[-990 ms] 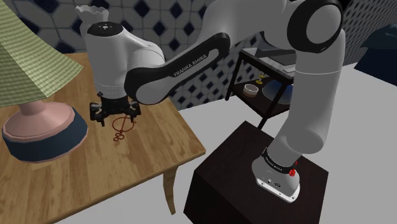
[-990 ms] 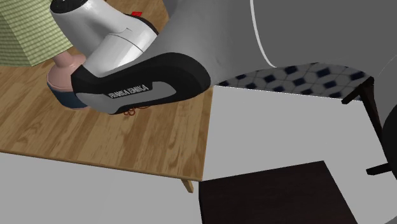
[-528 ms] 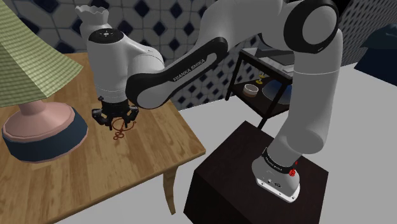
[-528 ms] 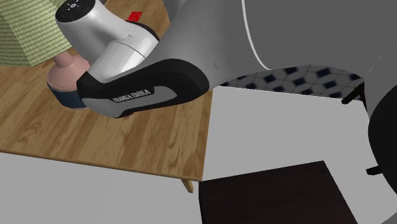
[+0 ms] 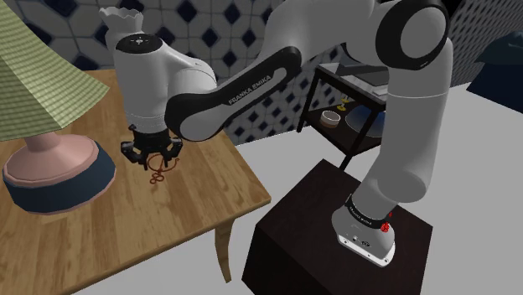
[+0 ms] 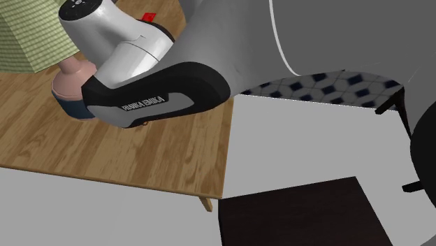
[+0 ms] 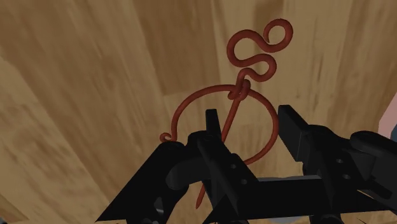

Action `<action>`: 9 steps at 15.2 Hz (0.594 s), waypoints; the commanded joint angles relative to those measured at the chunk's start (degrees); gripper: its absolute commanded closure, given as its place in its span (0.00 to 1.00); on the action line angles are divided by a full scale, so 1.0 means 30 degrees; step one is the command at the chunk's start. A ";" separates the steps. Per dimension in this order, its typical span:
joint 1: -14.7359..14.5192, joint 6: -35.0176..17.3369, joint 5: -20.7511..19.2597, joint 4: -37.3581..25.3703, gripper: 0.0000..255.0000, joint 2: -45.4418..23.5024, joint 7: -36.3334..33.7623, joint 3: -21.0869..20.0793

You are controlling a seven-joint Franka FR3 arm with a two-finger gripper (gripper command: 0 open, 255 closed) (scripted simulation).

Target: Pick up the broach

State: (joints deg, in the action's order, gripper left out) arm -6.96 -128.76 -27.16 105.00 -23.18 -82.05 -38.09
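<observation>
One reddish-brown wire broach (image 7: 239, 90) (image 5: 155, 177), a ring crossed by a pin and topped with a curl, lay flat on the wooden table (image 5: 193, 209) directly beneath the gripper (image 7: 250, 118) (image 5: 151, 157). Its two black fingers stood apart low over the ring, one beside the pin and the other just past the ring's rim, clasping nothing. A pink-and-blue lamp base (image 5: 59, 172) sat close beside the gripper on the same table.
</observation>
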 commanded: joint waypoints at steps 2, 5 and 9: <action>0.0123 0.0526 0.0367 -0.0274 1.00 0.0341 0.0288 -0.0193; 0.0244 0.1102 0.0746 -0.0594 1.00 0.0697 0.0588 -0.0382; 0.0375 0.1897 0.1212 -0.1087 1.00 0.1126 0.0965 -0.0600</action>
State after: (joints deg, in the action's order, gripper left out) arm -6.01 -123.82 -23.96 102.26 -20.15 -79.61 -39.73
